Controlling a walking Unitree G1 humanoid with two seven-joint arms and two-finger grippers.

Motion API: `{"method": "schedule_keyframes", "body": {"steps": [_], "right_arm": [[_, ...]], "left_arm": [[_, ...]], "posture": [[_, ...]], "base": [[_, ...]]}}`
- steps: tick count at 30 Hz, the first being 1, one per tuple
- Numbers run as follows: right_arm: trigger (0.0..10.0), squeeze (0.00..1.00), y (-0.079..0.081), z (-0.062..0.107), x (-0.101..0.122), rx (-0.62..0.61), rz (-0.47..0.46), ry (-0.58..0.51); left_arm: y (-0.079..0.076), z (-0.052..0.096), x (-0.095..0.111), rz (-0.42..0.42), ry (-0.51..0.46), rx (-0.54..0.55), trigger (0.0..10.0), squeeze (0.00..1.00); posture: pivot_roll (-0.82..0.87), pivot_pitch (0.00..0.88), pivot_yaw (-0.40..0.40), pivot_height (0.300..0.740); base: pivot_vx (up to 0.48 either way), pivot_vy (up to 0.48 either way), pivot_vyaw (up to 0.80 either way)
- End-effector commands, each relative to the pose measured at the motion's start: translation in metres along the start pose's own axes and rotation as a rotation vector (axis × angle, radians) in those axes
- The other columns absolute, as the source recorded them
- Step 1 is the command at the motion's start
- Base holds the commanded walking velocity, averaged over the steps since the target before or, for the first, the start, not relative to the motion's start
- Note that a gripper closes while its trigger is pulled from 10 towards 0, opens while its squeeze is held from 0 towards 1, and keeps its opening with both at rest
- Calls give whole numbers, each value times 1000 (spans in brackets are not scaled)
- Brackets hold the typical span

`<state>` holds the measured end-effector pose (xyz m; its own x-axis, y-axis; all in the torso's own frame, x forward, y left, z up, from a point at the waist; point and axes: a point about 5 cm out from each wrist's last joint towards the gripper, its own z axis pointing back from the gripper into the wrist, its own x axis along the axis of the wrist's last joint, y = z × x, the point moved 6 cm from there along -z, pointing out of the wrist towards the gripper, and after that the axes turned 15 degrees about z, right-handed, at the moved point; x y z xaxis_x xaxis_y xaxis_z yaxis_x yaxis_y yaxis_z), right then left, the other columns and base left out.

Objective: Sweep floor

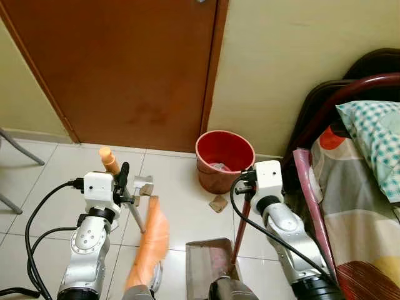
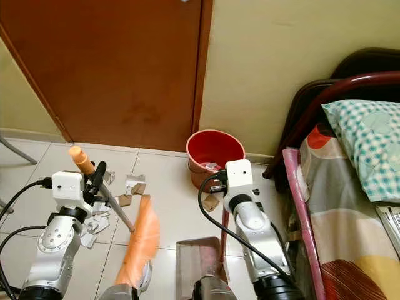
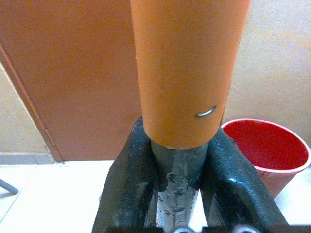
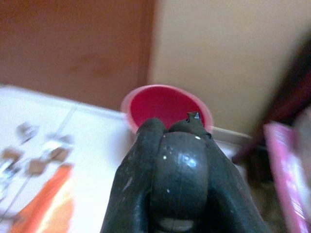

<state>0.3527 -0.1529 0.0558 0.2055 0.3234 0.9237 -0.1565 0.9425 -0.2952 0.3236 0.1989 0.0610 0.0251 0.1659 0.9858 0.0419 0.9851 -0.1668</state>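
My left gripper (image 1: 123, 179) is shut on the broom handle (image 3: 187, 73), on its grey shaft just below the orange grip. The broom's orange bristles (image 1: 150, 240) rest on the white tile floor in front of me. My right gripper (image 1: 248, 187) is shut on the top of the dustpan's dark red handle (image 1: 240, 232), and the brown dustpan (image 1: 207, 265) lies flat on the floor beside the bristles. Torn cardboard scraps (image 1: 143, 185) lie near the broom, and one scrap (image 1: 218, 204) sits at the foot of the red bucket (image 1: 224, 160).
A brown door (image 1: 125, 69) and a cream wall close off the far side. A bed (image 1: 359, 206) with a dark red frame runs along the right. Grey chair legs (image 1: 15, 150) stand at the far left. Black cables (image 1: 37, 231) hang by my left arm.
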Motion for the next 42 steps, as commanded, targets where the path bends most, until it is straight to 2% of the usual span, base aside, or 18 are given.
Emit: {"method": "schedule_keyframes", "body": {"steps": [1, 2, 4, 5, 6, 8, 9, 11, 12, 15, 18, 19, 22, 25, 28, 32, 38, 42], "right_arm": [[10000, 0, -20, -1, -11, -65, -25, 37], [10000, 0, -32, -5, 4, -103, -12, -23], [10000, 0, -38, -6, 14, -118, 15, -66], [10000, 0, -41, -4, 20, -127, 23, -98], [10000, 0, -41, -4, 20, -127, 23, -98], [10000, 0, -45, -5, 16, -117, -59, -89], [10000, 0, -45, -5, 16, -117, -59, -89], [10000, 0, -58, -7, 9, -178, -71, -50], [10000, 0, -58, -7, 9, -178, -71, -50], [10000, 0, -73, -7, 4, -253, -115, -29], [10000, 0, -82, -7, 7, -297, -77, -32], [10000, 0, -89, -8, 10, -334, -55, -32], [10000, 0, -97, -11, 14, -376, -24, -26], [10000, 0, -101, -12, 14, -396, -10, -16], [10000, 0, -115, -17, 18, -464, 5, 4], [10000, 0, -120, -24, 28, -507, 11, -3], [10000, 0, -110, -35, 38, -508, -4, -7], [10000, 0, -98, -45, 48, -490, -15, -23]], "left_arm": [[10, 6, -17, -24, 79, 25, 10000, 0], [6, 3, -15, -31, 78, 8, 10000, 0], [2, 1, -13, -36, 71, -4, 10000, 0], [1, 0, -11, -42, 64, -8, 10000, 0], [1, 0, -11, -42, 64, -8, 10000, 0], [3, 0, -10, -32, 52, 14, 10000, 0], [3, 0, -10, -32, 52, 14, 10000, 0], [4, -1, -10, -24, 43, 30, 10000, 0], [4, -1, -10, -24, 43, 30, 10000, 0], [2, -2, -9, -19, 39, 31, 10000, 0], [0, -3, -8, -22, 33, 31, 10000, 0], [0, -5, -4, -27, 22, 33, 10000, 0], [3, -9, 4, -31, 0, 47, 10000, 0], [3, -11, 8, -31, -11, 51, 10000, 0], [2, -11, 17, -21, -37, 67, 10000, 0], [-1, -5, 16, -19, -30, 66, 10000, 0], [-2, 6, 14, -25, -12, 57, 10000, 0], [2, 16, 16, -30, -5, 75, 10000, 0]], "posture": [[41, 103, -37, 740], [55, 105, -33, 740], [67, 105, -32, 740], [83, 95, -56, 740], [83, 95, -56, 740], [100, 96, -83, 740], [100, 96, -83, 740], [107, 97, -98, 740], [107, 97, -98, 740], [118, 98, -107, 740], [120, 98, -109, 740], [120, 98, -109, 740], [100, 108, -104, 740], [73, 125, -102, 740], [44, 146, -109, 740], [38, 187, -104, 740], [77, 222, -101, 740], [117, 249, -103, 740]], "base": [[0, 0, 0], [0, 0, 0], [0, 0, 0], [0, 0, 0], [0, 0, 0], [0, 0, 0], [0, 0, 0], [0, 0, 0], [0, 0, 0], [0, 0, 0], [0, 0, 0], [0, 0, 0], [0, 0, 0], [0, 0, 0], [0, 0, 0], [0, 0, 0], [0, 0, 0], [0, 0, 0]]}}
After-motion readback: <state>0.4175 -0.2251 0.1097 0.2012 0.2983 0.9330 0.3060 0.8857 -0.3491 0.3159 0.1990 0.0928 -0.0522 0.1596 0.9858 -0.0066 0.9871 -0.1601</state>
